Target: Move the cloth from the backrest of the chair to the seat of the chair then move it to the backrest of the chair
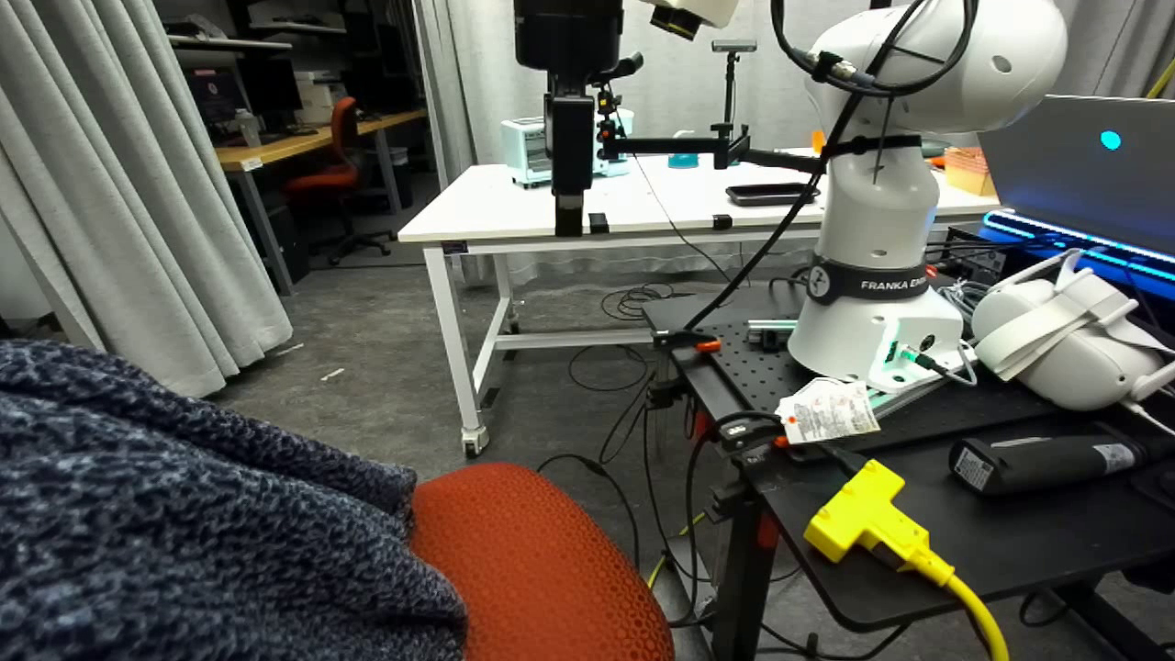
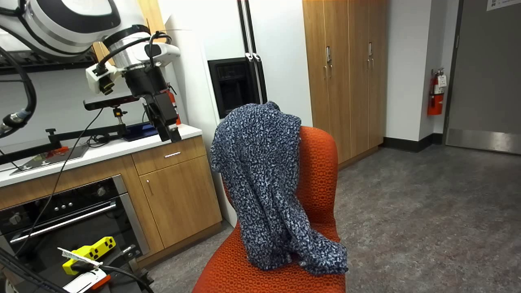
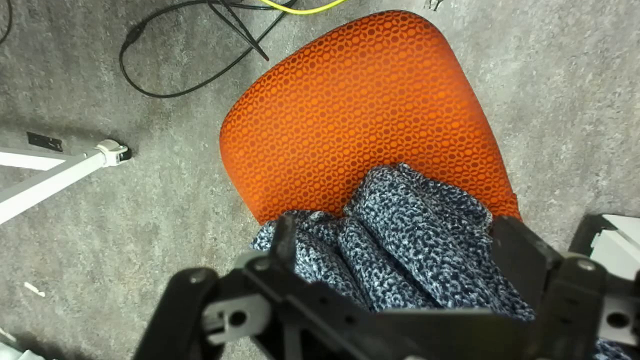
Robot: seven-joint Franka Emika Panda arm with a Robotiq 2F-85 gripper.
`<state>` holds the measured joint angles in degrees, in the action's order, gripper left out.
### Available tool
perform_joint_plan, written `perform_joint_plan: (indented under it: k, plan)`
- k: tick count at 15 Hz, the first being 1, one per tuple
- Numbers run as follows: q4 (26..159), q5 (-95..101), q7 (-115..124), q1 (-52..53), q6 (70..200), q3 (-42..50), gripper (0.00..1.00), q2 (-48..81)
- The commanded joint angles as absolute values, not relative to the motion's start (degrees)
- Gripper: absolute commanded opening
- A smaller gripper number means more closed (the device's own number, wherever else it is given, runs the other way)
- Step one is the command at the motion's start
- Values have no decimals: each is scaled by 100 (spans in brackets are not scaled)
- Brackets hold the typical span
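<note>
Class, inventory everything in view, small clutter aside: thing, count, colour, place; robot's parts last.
cloth: one, blue-grey, over backrest, onto seat
near chair: one, orange-red, under cloth
distant chair: one, red, at desk
table: one, white, beyond near chair
curtains: several, grey, behind and beside table
headset: one, white, on black stand
outlet block: one, yellow, on stand
laptop: one, grey, behind headset
fridge: one, pale, behind near chair
cupboards: several, brown, beside fridge
oven: one, black, under counter
door: one, grey, beside red extinguisher
arm: one, white, on stand
end effector: one, black, open, apart from cloth
</note>
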<state>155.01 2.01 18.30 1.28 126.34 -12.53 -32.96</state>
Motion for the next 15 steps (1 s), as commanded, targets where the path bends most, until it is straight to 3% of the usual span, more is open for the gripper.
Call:
perform_joint_plan:
  k: [1, 11, 12, 15]
  plan:
    - [15493, 239, 1856, 184, 12619, -1196, 100, -3291]
    - [15507, 316, 1748, 195, 12693, -1181, 100, -3293]
    - [14630, 597, 1926, -67, 13068, -1348, 100, -2150]
    - [14091, 769, 1838, -82, 13254, -1227, 100, -1561]
